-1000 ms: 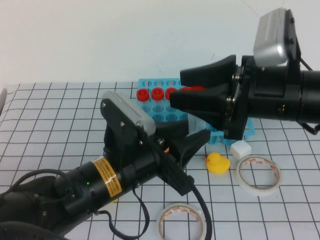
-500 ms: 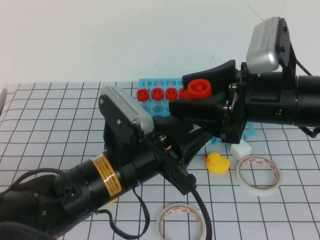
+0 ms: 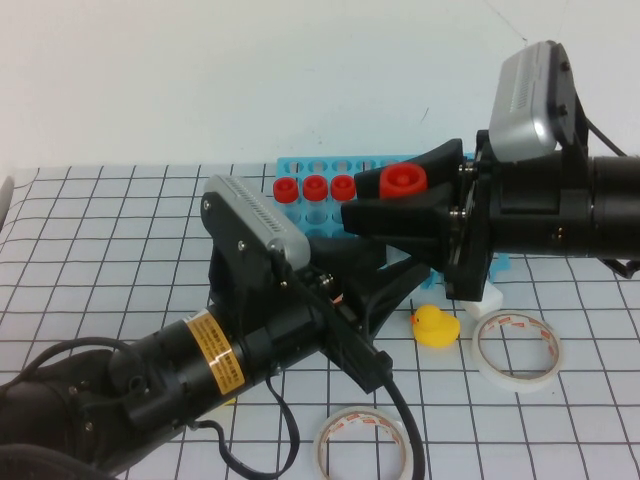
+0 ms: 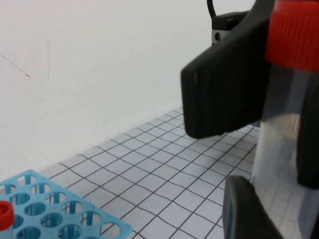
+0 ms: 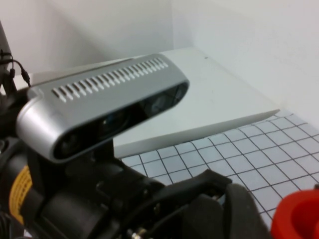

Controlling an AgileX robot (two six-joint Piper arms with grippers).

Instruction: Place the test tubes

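Red-capped test tube [image 3: 403, 181] upright in mid-air over grid mat [image 3: 100, 250], overlapping front of blue tube rack [image 3: 325, 215] in high view, clear of the mat. L gripper [image 3: 392, 264] up from near-left, under the tube, clamped on its clear lower body, part-open to tube width. In L wrist view, glass sitting btwn both L pads w/ red cap above. R gripper [image 3: 372, 197] in horizontally from right, level w/ top of tube, closed in on it just under the cap. No gap visible either side, so gripping too. Cap poking up btwn R fingers in high view. Same cap also in R wrist view, w/ L arm's wrist camera [image 5: 99, 107] filling most of that shot. Grippers stacked on same tube: R above, L below. In rack: 3 more capped tubes [image 3: 316, 187] standing side by side in middle row, just left of R gripper's tips. Yellow rubber duck [image 3: 436, 326] on mat on near side of R gripper, right of L gripper. White tape roll [image 3: 517, 347] just right of duck. 2nd tape roll [image 3: 364, 443] at near edge by L arm's cable. Small white block [image 3: 489, 297] near duck, partly hidden behind R gripper.
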